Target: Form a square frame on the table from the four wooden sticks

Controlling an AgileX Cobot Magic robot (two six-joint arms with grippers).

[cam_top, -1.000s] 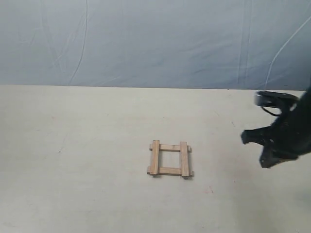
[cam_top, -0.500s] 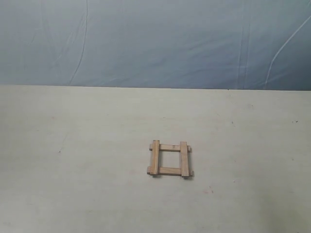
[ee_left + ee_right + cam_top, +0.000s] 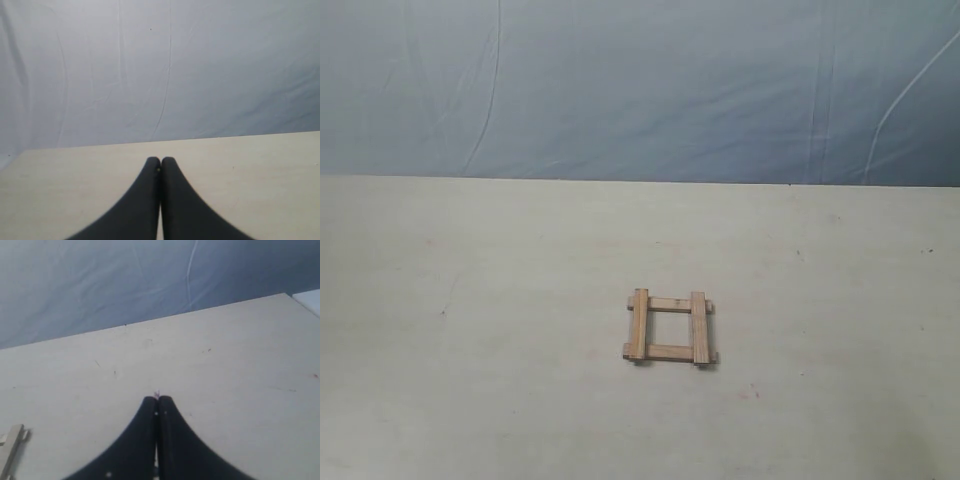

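Saw square frame [image 3: 669, 352] complete: four wooden sticks [image 3: 639, 325] overlapped at every corner, flat near middle of table [image 3: 470, 400], touched by nothing. Caught one stick end at edge of right wrist view. Found left gripper [image 3: 160, 161] pressed together, empty. Same for right gripper [image 3: 158, 400], beside frame, apart. Judged placing step finished; needed only grippers held clear, no nudging.

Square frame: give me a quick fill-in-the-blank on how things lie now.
1. The square frame on the table is built from ____ wooden sticks.
2. The two sticks pointing toward the backdrop lie ____ the other two.
3. The left gripper and the right gripper each have jaws that are ____.
Missing words: four; on top of; shut.
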